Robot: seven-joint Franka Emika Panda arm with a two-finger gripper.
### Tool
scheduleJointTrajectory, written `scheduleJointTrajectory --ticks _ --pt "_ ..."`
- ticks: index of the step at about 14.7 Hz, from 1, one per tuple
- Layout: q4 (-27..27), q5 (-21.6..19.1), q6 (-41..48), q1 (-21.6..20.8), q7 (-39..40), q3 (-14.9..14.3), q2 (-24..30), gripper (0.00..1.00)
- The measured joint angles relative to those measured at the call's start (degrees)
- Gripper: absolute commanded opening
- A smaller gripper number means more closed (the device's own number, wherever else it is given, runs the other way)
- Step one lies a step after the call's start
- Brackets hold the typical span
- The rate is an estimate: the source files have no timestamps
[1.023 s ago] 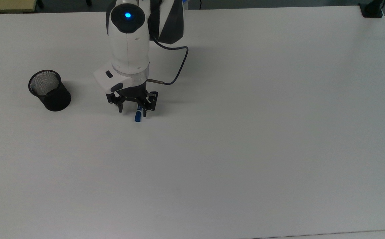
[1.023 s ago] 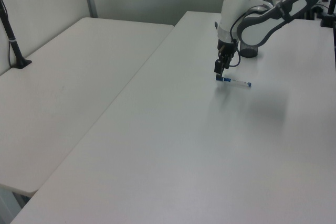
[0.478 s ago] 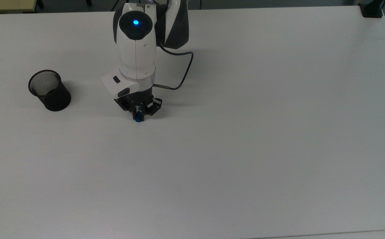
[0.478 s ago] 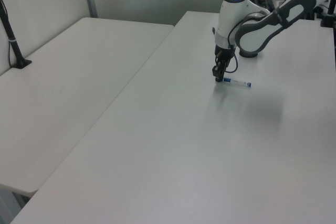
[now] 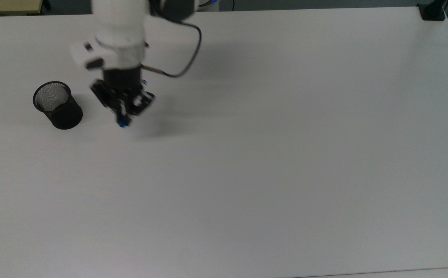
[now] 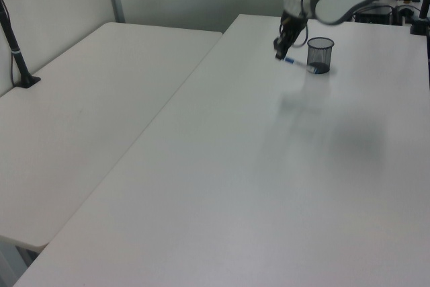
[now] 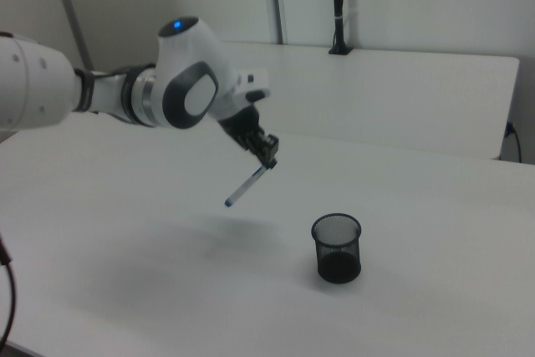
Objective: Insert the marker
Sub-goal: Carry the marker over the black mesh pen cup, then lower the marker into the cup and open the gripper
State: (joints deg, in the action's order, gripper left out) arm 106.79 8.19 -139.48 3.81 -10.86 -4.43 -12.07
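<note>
**Marker gripped, held in the air beside the cup**

The black two-finger gripper (image 7: 268,155) on the white Panda arm (image 7: 180,83) has its jaws closed narrow on one end of the slim white marker with blue tip (image 7: 247,186). Nothing else touches the jaws.

In the right view the marker hangs tilted, running down and to the right view's left from the fingers, one blue end lowest. It is clear of the white tabletop (image 7: 435,232), with a soft shadow under it.

In the top view the gripper (image 5: 122,112) sits near the far left of the table, and a bit of blue from the marker (image 5: 121,124) pokes out at its near side. The black wire-mesh cylindrical pen cup (image 5: 57,104) stands upright to the top view's left of the gripper, near but apart.

In the left view the marker (image 6: 296,64) slants from the gripper (image 6: 279,54) toward the cup (image 6: 320,55); its far end overlaps the cup's side there, but I cannot tell contact from that angle. The right view shows the marker and the cup (image 7: 337,247) well apart.

A dark cable (image 5: 187,54) loops off the wrist.
</note>
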Motion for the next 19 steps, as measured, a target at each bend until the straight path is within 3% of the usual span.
scheduleJointTrajectory --ticks 3,7,10,17,19 --pt "1.35 0.0 -1.47 4.51 0.63 -0.3 6.24 0.0" --pt "10.85 0.0 -21.85 9.67 5.6 -0.58 8.7 0.0" --pt "14.91 0.0 -32.32 13.31 7.46 -0.9 7.31 0.0" --pt "15.32 0.0 -47.77 18.02 9.55 -0.97 0.9 0.0" --pt "15.33 0.01 -52.23 17.9 9.63 -0.96 -2.21 0.07"
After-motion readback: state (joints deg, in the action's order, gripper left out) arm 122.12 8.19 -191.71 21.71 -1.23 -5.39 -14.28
